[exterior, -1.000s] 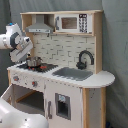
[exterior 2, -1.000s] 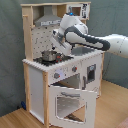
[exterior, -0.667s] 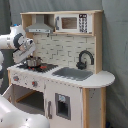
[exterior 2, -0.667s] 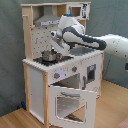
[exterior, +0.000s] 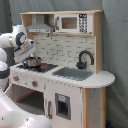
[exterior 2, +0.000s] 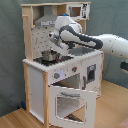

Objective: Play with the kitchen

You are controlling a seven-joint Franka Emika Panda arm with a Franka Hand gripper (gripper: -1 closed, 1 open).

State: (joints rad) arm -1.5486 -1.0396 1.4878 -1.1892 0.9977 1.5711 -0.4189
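The kitchen point(exterior: 65, 70) is standing upright on a wooden floor point(exterior 2: 15, 119), filling most of both exterior views, its white and light-wood body rising to a hood point(exterior: 39, 25) and a small microwave point(exterior: 72, 22) on the top shelf. In the first exterior view the grey sink point(exterior: 74, 73) is sitting in the middle of the counter with the black faucet point(exterior: 85, 59) curving over its back edge, and the black hob point(exterior: 36, 66) is occupying the counter's end nearest the first exterior view's left. A small metal pot point(exterior: 33, 62) is resting on the hob, near the back of that end, and a small red item point(exterior: 44, 66), too blurred to identify, is lying on the hob just beside it. In the second exterior view the windowed oven door point(exterior 2: 70, 104) is hanging open, swung outward sideways from the front of the cabinet below the knobs point(exterior 2: 57, 75). The white arm point(exterior 2: 107, 45) is reaching in from the second exterior view's right, across the counter, and its gripper point(exterior 2: 54, 46) is hovering right above the pot point(exterior 2: 48, 55) on the hob, its tip close to the pot's rim. Whether it is touching the pot cannot be told, nor how far its claw is spread or whether it has hold of anything.
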